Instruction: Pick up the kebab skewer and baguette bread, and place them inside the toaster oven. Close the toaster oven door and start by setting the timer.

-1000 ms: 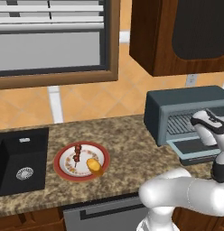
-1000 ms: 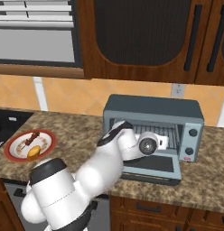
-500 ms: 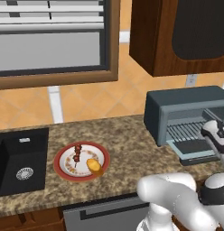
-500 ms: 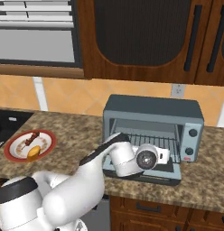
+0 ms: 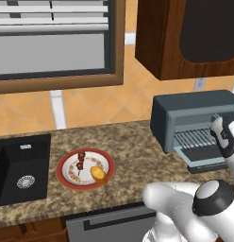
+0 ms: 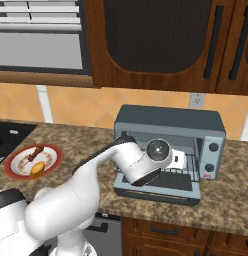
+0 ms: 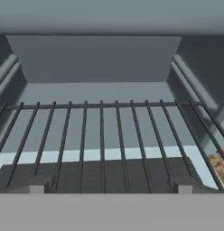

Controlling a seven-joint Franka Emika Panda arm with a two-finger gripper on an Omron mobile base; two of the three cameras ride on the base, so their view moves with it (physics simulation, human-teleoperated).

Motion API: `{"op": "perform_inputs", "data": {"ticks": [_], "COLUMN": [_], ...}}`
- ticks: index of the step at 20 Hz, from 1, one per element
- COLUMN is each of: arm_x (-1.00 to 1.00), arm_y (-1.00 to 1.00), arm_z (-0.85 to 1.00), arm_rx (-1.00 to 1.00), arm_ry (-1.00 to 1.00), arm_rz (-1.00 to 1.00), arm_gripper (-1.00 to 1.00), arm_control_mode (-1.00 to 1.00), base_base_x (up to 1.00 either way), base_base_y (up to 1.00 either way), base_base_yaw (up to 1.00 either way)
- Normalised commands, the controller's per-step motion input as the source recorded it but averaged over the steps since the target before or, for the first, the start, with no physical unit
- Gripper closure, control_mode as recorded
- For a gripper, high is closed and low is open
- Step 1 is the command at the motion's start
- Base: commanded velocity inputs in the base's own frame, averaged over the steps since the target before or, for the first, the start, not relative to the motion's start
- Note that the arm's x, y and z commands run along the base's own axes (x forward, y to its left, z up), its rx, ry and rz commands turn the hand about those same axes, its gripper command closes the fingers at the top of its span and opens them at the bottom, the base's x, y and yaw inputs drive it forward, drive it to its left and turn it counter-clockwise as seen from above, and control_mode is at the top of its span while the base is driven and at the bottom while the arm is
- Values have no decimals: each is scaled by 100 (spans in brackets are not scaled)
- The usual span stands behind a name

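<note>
1. Toaster oven [image 5: 194,116] sits on the granite counter [image 5: 133,146] at 3 o'clock in left base view; in right base view [image 6: 168,125] it's a bit right of center, under the dark wall cabinets [image 6: 161,40].
2. Toaster oven door [image 6: 158,187] is dropped flat, hinged at the bottom, dark glass facing up. In left base view the door [image 5: 204,158] lies at 6 o'clock of the oven body.
3. Wire rack [image 7: 100,140] inside is bare; bars run front to back toward the grey rear wall.
4. Gripper [image 7: 107,189] points straight into the oven mouth. Two small grey finger tips [image 7: 37,188] show at 7 and 5 o'clock of hand view, far apart, w/ nothing between them, so jaws are spread wide and hold nothing.
5. In right base view the arm's wrist [image 6: 158,150] is in front of the oven opening, above the door. In left base view the hand [image 5: 225,137] is at the oven's right front, at the frame's 3 o'clock edge.
6. Red-rimmed plate [image 5: 83,169] is on the counter at 7 o'clock in left base view, well apart from the oven, just right of the black sink [image 5: 22,168].
7. Kebab skewer [image 5: 80,160] lies on the plate's upper left part; baguette bread [image 5: 99,174] lies at the plate's lower right, near the skewer; contact btwn them unclear.
8. Right base view: the same plate [image 6: 32,161] at 9 o'clock, skewer [image 6: 35,153] toward its top, bread [image 6: 37,167] below it.
9. Oven knobs [image 6: 212,157] sit on the right front panel, one above the other.
</note>
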Motion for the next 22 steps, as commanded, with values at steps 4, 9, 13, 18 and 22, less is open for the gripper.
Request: {"op": "perform_inputs", "data": {"ticks": [4, 9, 13, 18, 22], "arm_x": [-36, -46, -25, -9, 0], "arm_y": [50, 87, 98, 100, 100], "arm_z": [63, 24, 2, 0, 0], "arm_rx": [0, 0, 0, 0, 0], "arm_ry": [23, 22, 14, 15, 17], "arm_rz": [0, 0, 0, 0, 0], "arm_gripper": [-100, -100, -100, -100, -100], "arm_control_mode": [-100, -100, -100, -100, -100], "base_base_x": [0, 0, 0, 0, 0], "base_base_y": [0, 0, 0, 0, 0], "base_base_yaw": [0, 0, 0, 0, 0]}}
